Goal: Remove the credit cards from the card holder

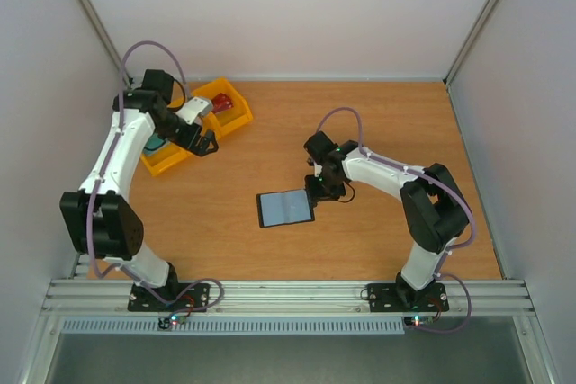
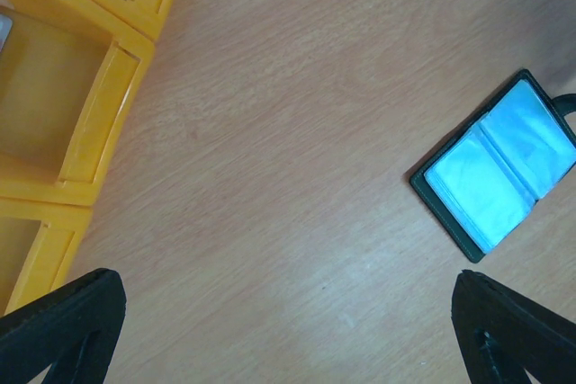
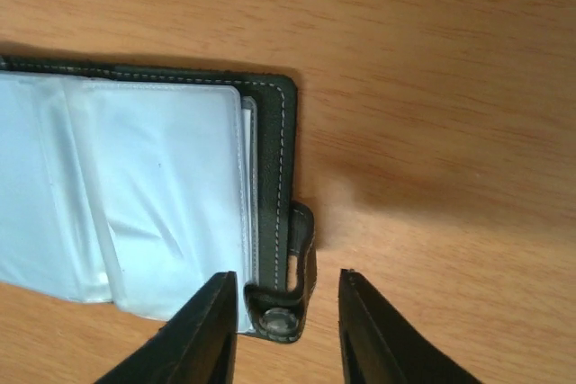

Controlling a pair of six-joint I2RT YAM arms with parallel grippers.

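Progress partial, I'd judge: what looks like a red card (image 1: 223, 103) lies in the far yellow bin (image 1: 236, 120). Card holder (image 1: 286, 208) lies open mid-table (image 1: 387, 132); can't tell if cards remain in its pale sleeves. Right gripper (image 3: 283, 276) sits low at holder's right edge, jaws narrowly parted astride snap tab (image 3: 301, 254), not pinching. Left gripper (image 1: 205, 143) hangs by the bins, jaws wide, empty.

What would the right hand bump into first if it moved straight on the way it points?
Probably the snap tab of the card holder: the right hand points at that edge, one finger on each side. Depth is unclear; the table lies just beneath.
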